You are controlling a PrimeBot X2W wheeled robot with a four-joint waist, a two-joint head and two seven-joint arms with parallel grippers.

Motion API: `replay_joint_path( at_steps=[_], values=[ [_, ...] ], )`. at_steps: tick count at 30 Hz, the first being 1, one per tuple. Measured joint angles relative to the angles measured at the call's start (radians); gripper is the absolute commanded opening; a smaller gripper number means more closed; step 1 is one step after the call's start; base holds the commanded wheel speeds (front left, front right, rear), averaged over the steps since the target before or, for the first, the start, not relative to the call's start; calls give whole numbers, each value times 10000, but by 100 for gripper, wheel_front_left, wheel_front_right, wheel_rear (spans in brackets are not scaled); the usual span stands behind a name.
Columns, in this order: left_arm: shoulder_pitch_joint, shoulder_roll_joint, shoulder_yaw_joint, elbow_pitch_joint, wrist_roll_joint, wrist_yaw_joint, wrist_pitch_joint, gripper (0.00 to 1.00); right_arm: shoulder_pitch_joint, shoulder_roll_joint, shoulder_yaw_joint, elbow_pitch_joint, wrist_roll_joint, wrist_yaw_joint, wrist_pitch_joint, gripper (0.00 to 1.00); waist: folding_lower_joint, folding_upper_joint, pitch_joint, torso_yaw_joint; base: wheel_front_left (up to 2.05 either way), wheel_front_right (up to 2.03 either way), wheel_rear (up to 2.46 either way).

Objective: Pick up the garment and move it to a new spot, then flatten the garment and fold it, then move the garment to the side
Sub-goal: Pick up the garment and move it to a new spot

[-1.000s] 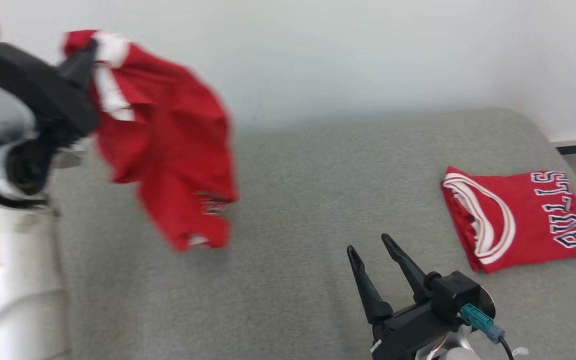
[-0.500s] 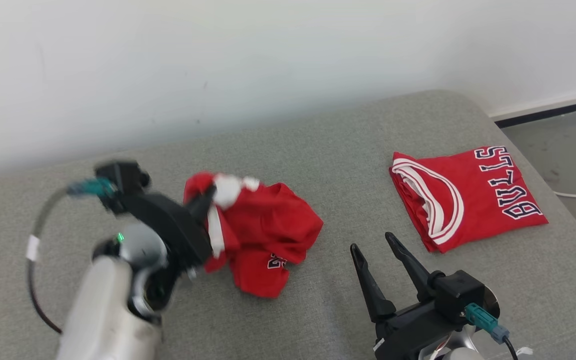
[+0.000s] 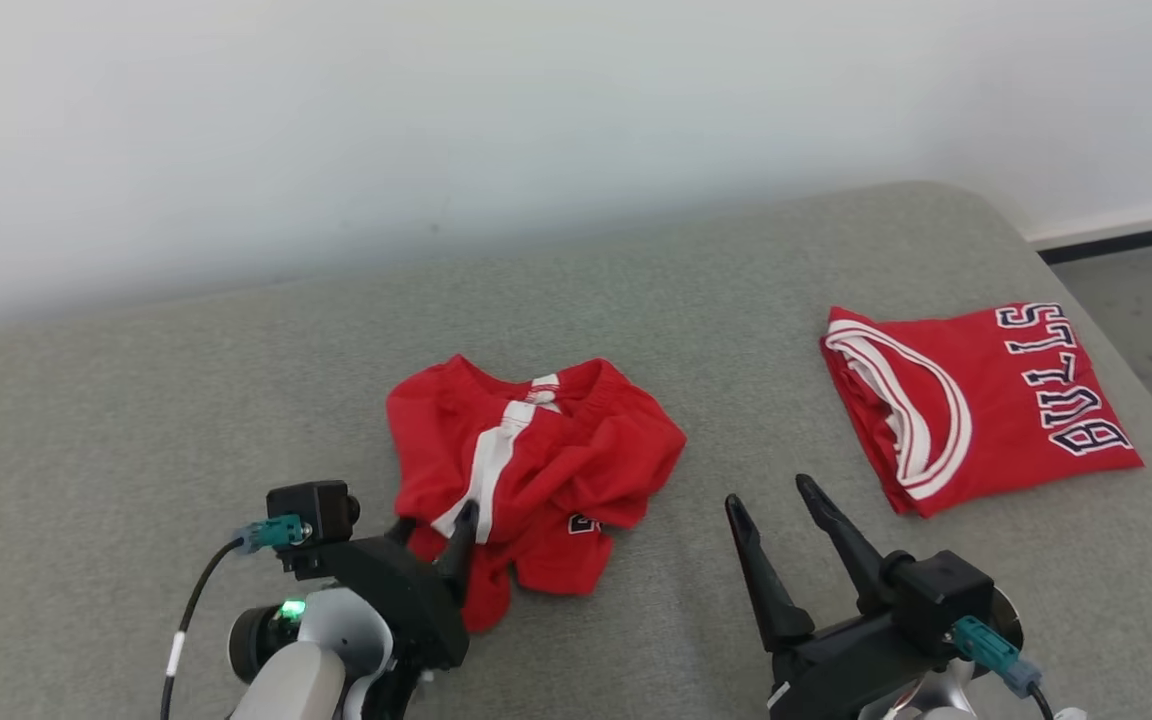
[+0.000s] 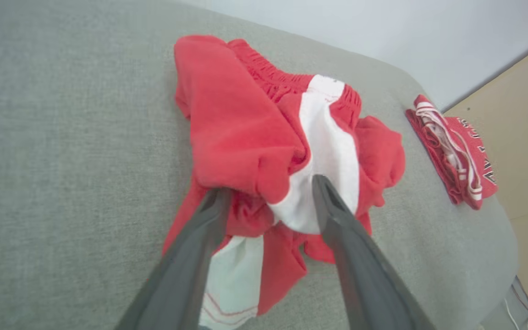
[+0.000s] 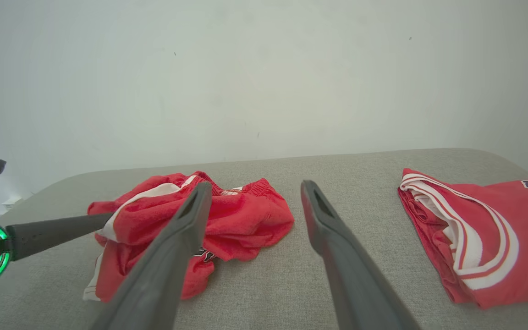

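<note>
The left fingers (image 4: 337, 220) now stand spread, one on each side of a bunched fold of the red shorts (image 3: 546, 450). A moment ago they were pinched on the cloth near the waistband, swinging it through the air and down. The shorts have been let go and lie in a crumpled heap near the middle of the grey padded surface (image 3: 136, 400), waistband away from the robot and the white side stripe running down towards the left gripper (image 3: 433, 530). That gripper sits low at the heap's near edge, and its fingertips look to be touching the fabric.

The right gripper (image 3: 768, 492) has not changed: it hovers beside the heap, fingers wide apart and holding nothing. A folded red jersey (image 3: 976, 410) lies well apart on the right.

The move to a new spot therefore looks finished. The garment is still rumpled and doubled over itself, so flattening probably comes next, likely with both grippers taking fresh holds on opposite edges.
</note>
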Motion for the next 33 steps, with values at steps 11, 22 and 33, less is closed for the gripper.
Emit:
replay_joint_path(
  at_steps=[11,22,33],
  values=[
    [815,560,520,-1185,510,-155,-3563,100,431,-21,-999,-207,-201,0,27,100,0,0,-337,809,0,0,0],
    [3011,1210,1609,-3428,2161,-109,-4174,100,832,-38,-2021,92,-290,0,-138,100,-1,0,-618,1311,0,0,0],
    [5022,784,2648,-4380,3039,-140,-4176,100,904,-150,-2153,773,-290,0,-326,100,-2,-1,-788,1518,0,0,0]
  ],
)
